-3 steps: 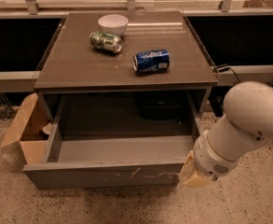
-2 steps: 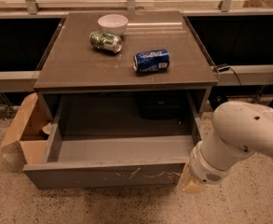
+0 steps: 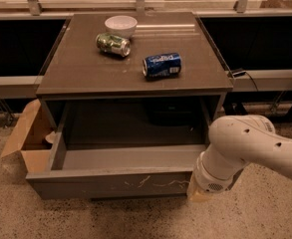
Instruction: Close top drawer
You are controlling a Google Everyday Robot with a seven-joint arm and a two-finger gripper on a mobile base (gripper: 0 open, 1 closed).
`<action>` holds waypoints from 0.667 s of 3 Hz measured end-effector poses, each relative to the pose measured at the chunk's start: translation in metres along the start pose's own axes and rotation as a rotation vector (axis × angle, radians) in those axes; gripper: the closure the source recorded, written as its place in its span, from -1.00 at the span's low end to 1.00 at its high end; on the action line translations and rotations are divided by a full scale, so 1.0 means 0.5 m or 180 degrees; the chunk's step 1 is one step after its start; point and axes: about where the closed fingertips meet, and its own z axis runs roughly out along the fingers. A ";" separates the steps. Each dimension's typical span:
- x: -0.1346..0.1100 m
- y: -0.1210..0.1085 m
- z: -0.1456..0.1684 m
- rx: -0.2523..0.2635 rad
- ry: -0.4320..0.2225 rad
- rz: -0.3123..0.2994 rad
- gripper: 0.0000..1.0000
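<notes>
The top drawer [image 3: 110, 183] is a wide shallow grey drawer pulled far out of the cabinet toward me. Its flat front panel has pale scratch marks right of the middle. The inside holds a black object at the back right. My gripper [image 3: 199, 195] is at the drawer front's right end, low and close to the panel, mostly hidden behind the white wrist of my arm [image 3: 245, 148]. Only a pale tip shows beside the panel's right corner.
The grey cabinet top [image 3: 75, 73] carries a white bowl [image 3: 120, 25], a green can [image 3: 113, 44] lying on its side and a blue can [image 3: 162, 64] lying on its side. An open cardboard box [image 3: 27, 138] stands left of the drawer. Speckled floor lies in front.
My arm has swung lower and to the left, bringing the gripper closer to the drawer front's right end. The drawer has moved slightly inward.
</notes>
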 end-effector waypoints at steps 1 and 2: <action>0.000 -0.029 0.008 0.0087 0.0031 -0.0067 -0.46; 0.002 -0.049 0.013 0.0141 -0.0012 -0.0123 -0.93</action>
